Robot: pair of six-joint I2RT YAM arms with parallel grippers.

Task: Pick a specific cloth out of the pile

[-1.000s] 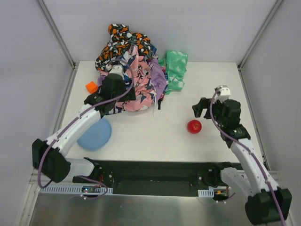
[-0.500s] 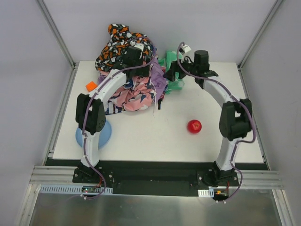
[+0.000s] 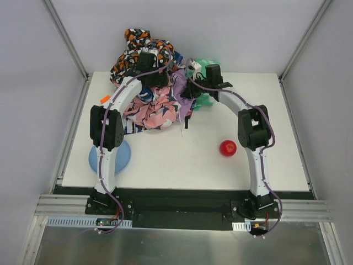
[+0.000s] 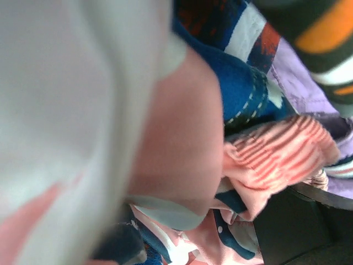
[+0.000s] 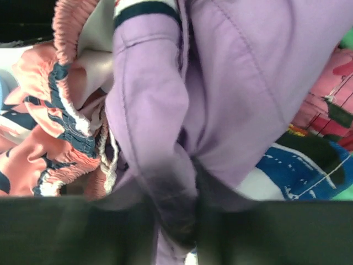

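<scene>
No word, label, brand, number or sign can be read on the heaped pile of patterned fabrics [image 3: 144, 47], the lavender-purple shirt-like cloth [image 5: 231, 83], the small red ball [image 3: 227, 148] or the white tabletop [image 3: 182, 165].

one cloth pile [image 3: 149, 105], one red ball [image 3: 227, 148], one blue disc [image 3: 123, 158], one orange block [image 3: 105, 99].

A white table [image 3: 165, 165] fills the middle of the top view, its surface matte and evenly lit. Pale grey walls close it in: a back wall [image 3: 220, 27], a left wall [image 3: 27, 83] and a right wall [image 3: 331, 110]. Two slanted aluminium posts [image 3: 67, 38] [image 3: 306, 38] run down to the table's far corners. Along the near edge lies a black plate [image 3: 182, 201], then an aluminium rail [image 3: 182, 221]. Below it a brushed metal sheet [image 3: 182, 245] shows a dull sheen. Shadows are soft and faint.
</scene>
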